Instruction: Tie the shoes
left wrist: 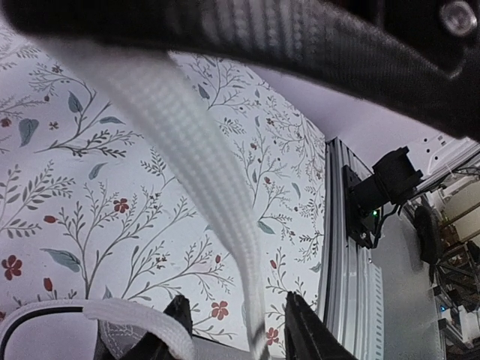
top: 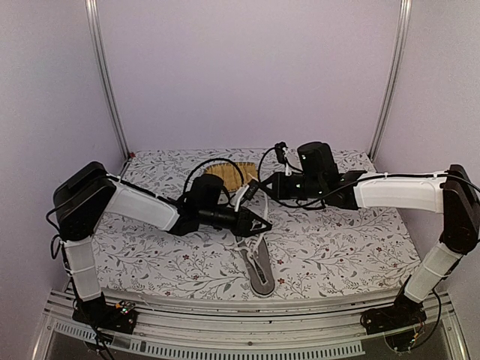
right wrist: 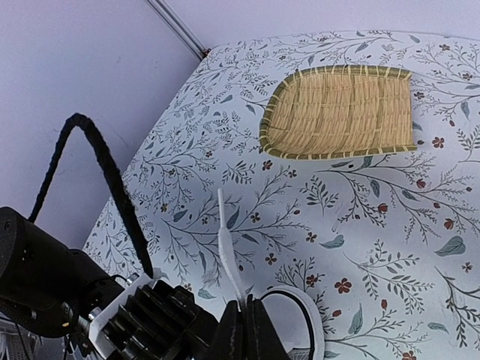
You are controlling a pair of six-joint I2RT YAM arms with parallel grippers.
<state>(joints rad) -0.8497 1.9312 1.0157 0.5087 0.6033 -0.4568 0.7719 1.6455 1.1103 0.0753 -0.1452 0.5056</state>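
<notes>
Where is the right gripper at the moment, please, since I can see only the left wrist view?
Observer: The right gripper is shut on a white lace, whose free end sticks out past its fingertips.
Operator: Thank you. Where does the shoe lie?
Observer: The grey sneaker lies on the table near the front edge, just nearer than the left gripper.
Operator: Is anything else out there?
Observer: A yellow woven mat lies empty toward the far edge.

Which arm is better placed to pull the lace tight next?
Right, probably: the right end effector is pinched shut on the flat white lace of the small grey canvas sneaker. The left end effector stands open, lace only running between its fingers.
</notes>
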